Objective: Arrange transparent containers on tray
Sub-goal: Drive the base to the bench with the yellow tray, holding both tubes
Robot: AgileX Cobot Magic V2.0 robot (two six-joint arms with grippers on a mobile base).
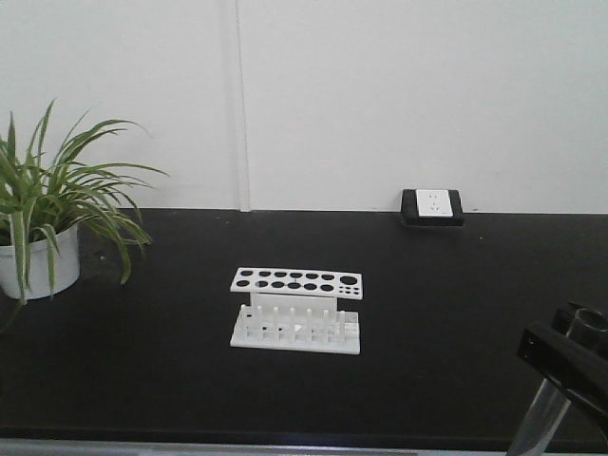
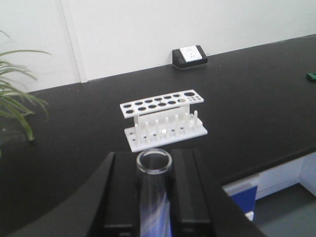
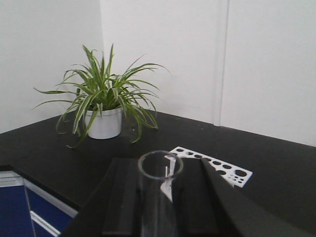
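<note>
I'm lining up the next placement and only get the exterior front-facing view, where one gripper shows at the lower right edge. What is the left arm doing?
Observer: The left gripper is shut on a clear test tube, open rim toward its wrist camera.
Operator: And the one I see, is it gripping properly?
Observer: In the right wrist view the right gripper is shut on a second tube, held between both jaws, rim toward the camera.
Operator: Anything off to the side I'm missing?
Observer: A small green item lies on the counter at the right edge of the left wrist view; I cannot tell what it is.
</note>
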